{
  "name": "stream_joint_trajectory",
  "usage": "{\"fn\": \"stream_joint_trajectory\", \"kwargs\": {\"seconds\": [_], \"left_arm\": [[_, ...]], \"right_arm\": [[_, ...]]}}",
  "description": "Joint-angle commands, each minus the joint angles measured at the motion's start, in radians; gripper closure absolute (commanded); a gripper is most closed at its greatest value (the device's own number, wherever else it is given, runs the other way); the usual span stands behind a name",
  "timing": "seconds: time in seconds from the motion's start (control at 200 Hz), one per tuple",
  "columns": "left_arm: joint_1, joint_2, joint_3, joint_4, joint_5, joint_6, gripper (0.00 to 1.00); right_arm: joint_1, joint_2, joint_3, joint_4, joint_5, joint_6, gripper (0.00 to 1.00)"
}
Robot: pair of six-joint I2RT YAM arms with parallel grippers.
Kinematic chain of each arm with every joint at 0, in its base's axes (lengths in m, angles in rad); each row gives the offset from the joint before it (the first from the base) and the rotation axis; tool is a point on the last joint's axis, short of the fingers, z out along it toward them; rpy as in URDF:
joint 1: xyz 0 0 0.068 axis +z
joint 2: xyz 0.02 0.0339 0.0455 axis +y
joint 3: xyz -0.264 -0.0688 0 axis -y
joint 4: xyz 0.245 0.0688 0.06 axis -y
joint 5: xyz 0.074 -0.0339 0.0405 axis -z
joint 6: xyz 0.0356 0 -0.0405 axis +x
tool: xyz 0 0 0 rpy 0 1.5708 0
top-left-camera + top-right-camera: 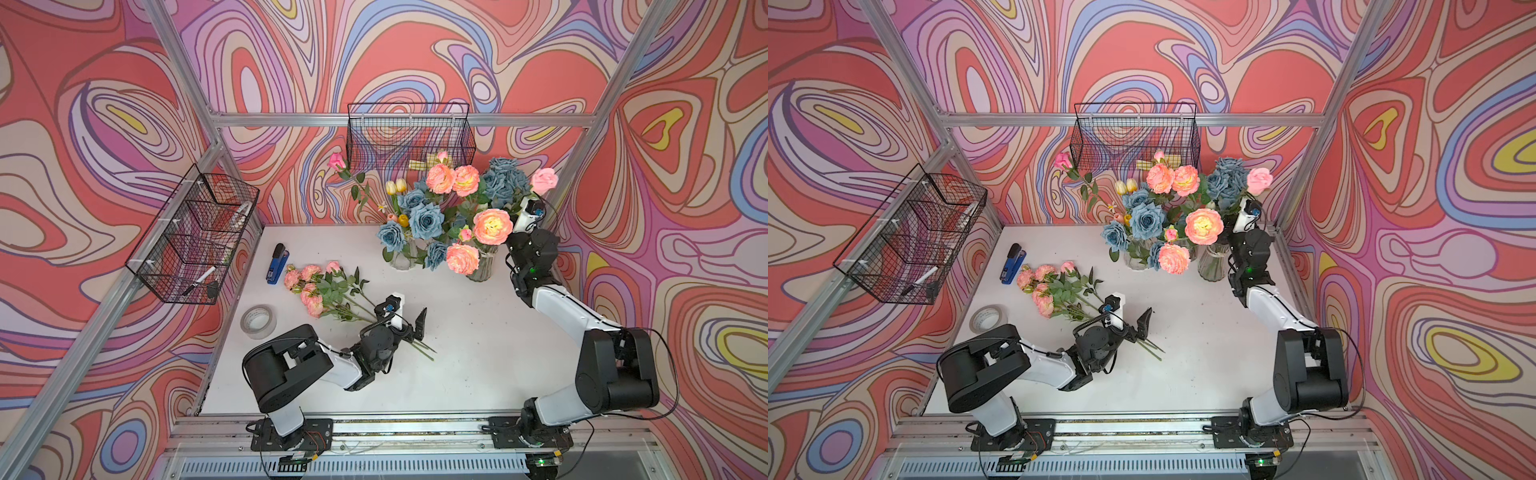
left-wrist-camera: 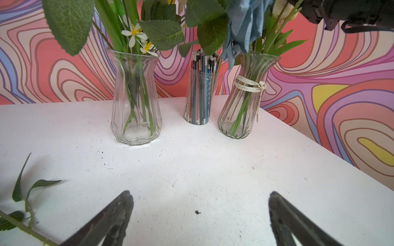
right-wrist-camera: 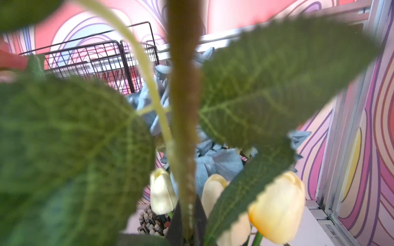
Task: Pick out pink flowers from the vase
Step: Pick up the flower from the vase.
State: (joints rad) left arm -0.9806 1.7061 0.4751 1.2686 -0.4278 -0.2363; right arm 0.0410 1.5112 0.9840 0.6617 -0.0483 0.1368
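Peach-pink peonies [image 1: 492, 226] and dusty blue roses fill the ribbon-tied glass vase [image 1: 482, 266] at the back right. A pale pink rose [image 1: 544, 180] rises behind them. In the right wrist view my right gripper [image 3: 186, 204] is shut on a thick green stem [image 3: 184, 127] that runs up toward that rose; in both top views blooms hide its fingers. Several pink flowers [image 1: 311, 289] lie on the white table [image 1: 457, 353]. My left gripper [image 1: 409, 322] hovers open over their stem ends, nothing between its fingers [image 2: 125, 204].
A second glass vase [image 1: 401, 259] holds blue roses, tulips and a leaning pink rose [image 1: 336, 161]. A pencil cup [image 2: 200, 95] stands between the vases. A blue stapler [image 1: 277, 264] and tape roll [image 1: 258, 321] lie at the left. Wire baskets [image 1: 409, 133] [image 1: 195, 237] hang on the walls.
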Motion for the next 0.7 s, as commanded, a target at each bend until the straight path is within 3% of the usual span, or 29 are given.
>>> {"fn": "stream_joint_trajectory", "kwargs": {"seconds": [0.0,0.25,0.696], "left_arm": [[0.006,-0.017,-0.01,0.056,-0.016,0.006,0.0],[0.006,-0.016,-0.01,0.056,-0.023,0.006,0.0],[0.005,-0.019,-0.007,0.056,-0.025,0.003,0.0]], "right_arm": [[0.006,-0.027,0.042,-0.018,0.014,-0.023,0.95],[0.006,-0.039,0.097,-0.051,0.041,-0.064,1.0],[0.005,-0.088,0.148,-0.077,0.107,-0.132,1.0]]}}
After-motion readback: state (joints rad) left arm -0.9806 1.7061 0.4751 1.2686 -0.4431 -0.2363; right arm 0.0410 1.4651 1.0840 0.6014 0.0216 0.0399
